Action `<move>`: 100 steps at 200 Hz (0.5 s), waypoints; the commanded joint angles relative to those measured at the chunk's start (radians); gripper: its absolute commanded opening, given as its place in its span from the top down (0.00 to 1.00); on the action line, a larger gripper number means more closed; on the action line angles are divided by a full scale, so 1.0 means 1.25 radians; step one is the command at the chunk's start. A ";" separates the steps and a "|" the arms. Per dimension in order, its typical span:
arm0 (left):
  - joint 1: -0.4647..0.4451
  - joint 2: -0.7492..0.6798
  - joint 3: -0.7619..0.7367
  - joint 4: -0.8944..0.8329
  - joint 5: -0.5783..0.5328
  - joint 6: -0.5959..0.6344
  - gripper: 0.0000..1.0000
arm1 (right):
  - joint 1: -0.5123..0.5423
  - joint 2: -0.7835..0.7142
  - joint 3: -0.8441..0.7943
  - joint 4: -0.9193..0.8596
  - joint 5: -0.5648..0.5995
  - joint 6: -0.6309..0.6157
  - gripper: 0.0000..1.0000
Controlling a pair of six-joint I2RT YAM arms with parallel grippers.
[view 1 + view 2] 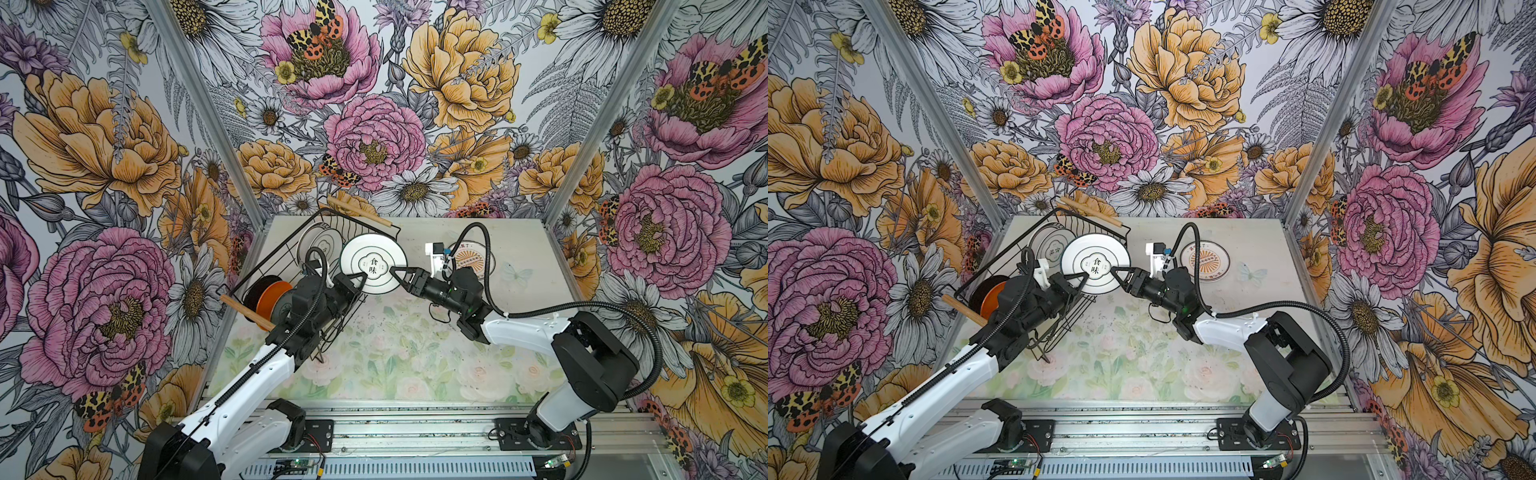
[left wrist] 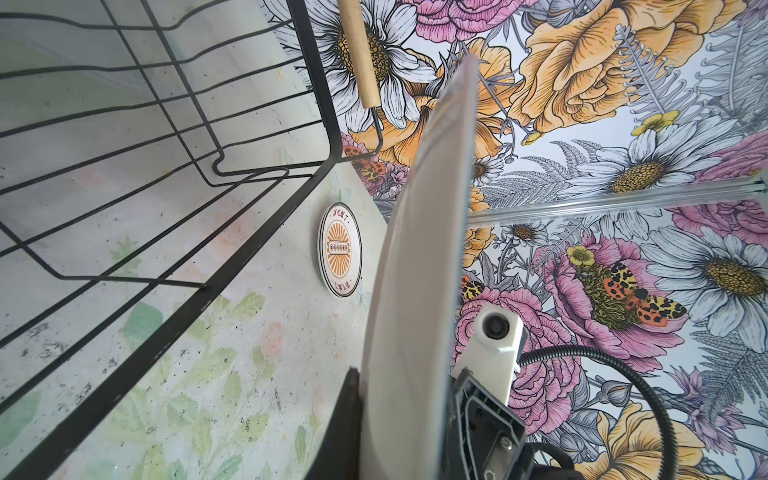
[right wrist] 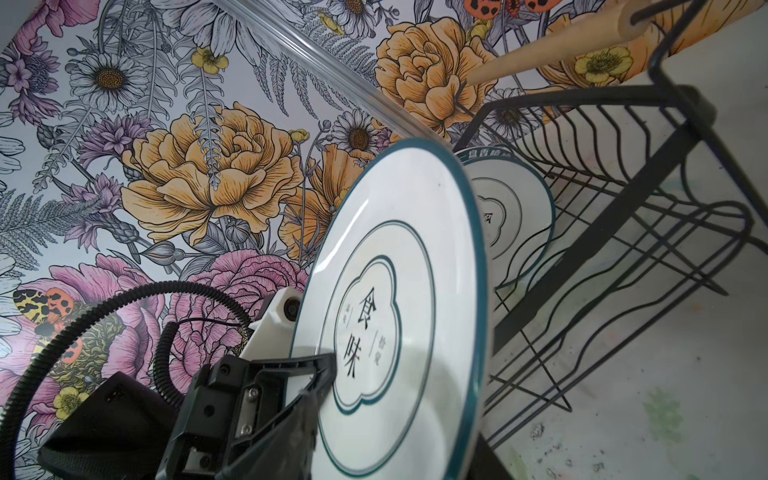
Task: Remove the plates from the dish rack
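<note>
L tool: L tool is clamped on the lower-L rim of the teal-rimmed plate. In the L wrist view the plate rises edge-on from the jaws.
R tool: R tool sits at the plate's opposite rim w/ a finger on either side of the edge. Can't tell if it's biting or only bracketing.
Held plate: up on edge btwn the two tools, printed face toward the R arm. In both top views it overlaps the dish rack on the long side facing mid-bench.
Rack load: white plates stand upright at the far end. An orange plate & a black plate stand at the near end, just beside the L arm.
Unloaded: sunburst plate lies flat on the bench, far R, well apart from the rack.
Edges: rack sits askew in the far-L corner, near the L wall. Its wood handles stick out past both short ends.
Open room: mid & near bench is bare btwn the arms. Room is tight on the rack side, where the L arm lies over the near end.
Materials: plate is glossy white ceramic, round, w/ a thin teal rim, a lobed teal frame & black characters at centre. Rack is thin black wire w/ wavy slots on a heavier frame, handles are pale round rods. Bench has a faded floral print, scuffed & speckled.
</note>
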 commanded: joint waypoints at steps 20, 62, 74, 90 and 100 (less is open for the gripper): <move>-0.015 0.008 -0.001 0.062 0.026 0.005 0.97 | 0.010 0.023 0.017 0.101 -0.024 0.027 0.63; -0.025 0.031 0.006 0.072 0.028 0.015 0.97 | 0.010 0.024 0.015 0.120 -0.032 0.032 0.72; -0.026 0.035 0.006 0.073 0.029 0.017 0.96 | 0.010 0.023 0.013 0.122 -0.031 0.031 0.74; -0.028 0.036 0.006 0.073 0.026 0.019 0.93 | 0.010 0.023 0.013 0.125 -0.035 0.031 0.84; -0.028 0.038 0.007 0.073 0.026 0.021 0.90 | 0.010 0.022 0.014 0.125 -0.036 0.032 0.90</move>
